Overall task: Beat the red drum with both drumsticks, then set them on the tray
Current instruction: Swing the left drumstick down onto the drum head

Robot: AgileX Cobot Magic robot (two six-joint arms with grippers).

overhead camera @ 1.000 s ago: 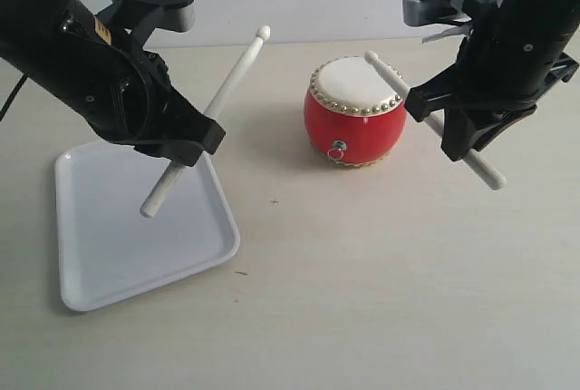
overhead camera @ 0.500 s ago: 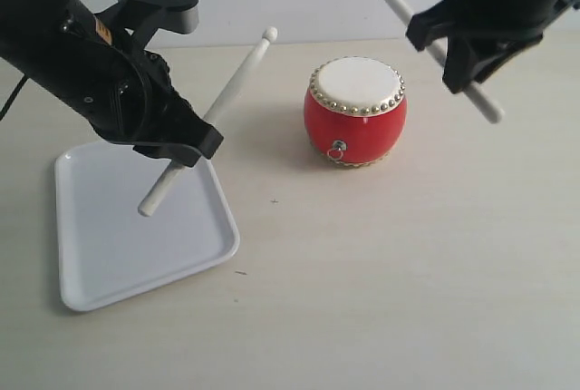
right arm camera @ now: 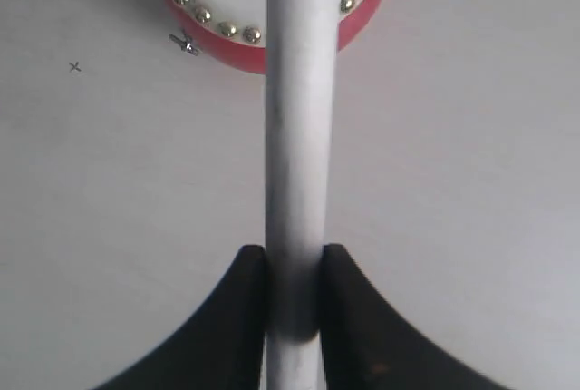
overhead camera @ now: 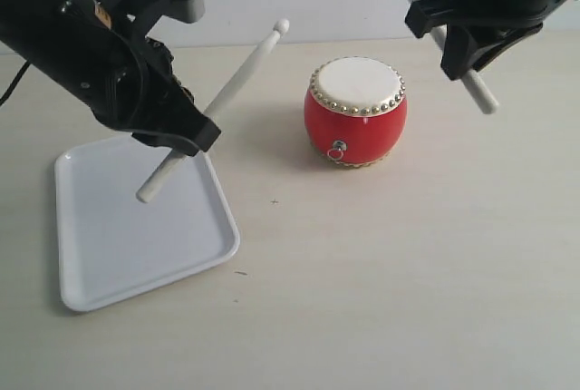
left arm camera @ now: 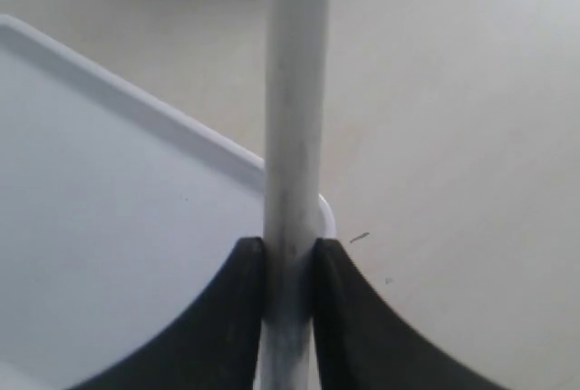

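Observation:
The red drum (overhead camera: 354, 111) with its cream skin and brass studs stands mid-table; part of it shows in the right wrist view (right arm camera: 245, 41). My left gripper (overhead camera: 192, 139) is shut on one pale drumstick (overhead camera: 217, 104), which slants up with its tip towards the drum, above the white tray's (overhead camera: 109, 254) far corner. In the left wrist view that drumstick (left arm camera: 294, 118) sits clamped between the black fingers (left arm camera: 245, 299). My right gripper (overhead camera: 450, 38) is shut on the other drumstick (overhead camera: 480, 92), raised high above and right of the drum; the wrist view shows this drumstick (right arm camera: 299, 154) pinched.
The tray lies at the left front of the pale table, its rim (left arm camera: 181, 122) close under the left stick. A small cross mark (overhead camera: 275, 200) is on the table in front of the drum.
My right gripper has lifted its drumstick up off the drum skin and away to the upper right. The left gripper has edged slightly up and towards the drum with its stick.

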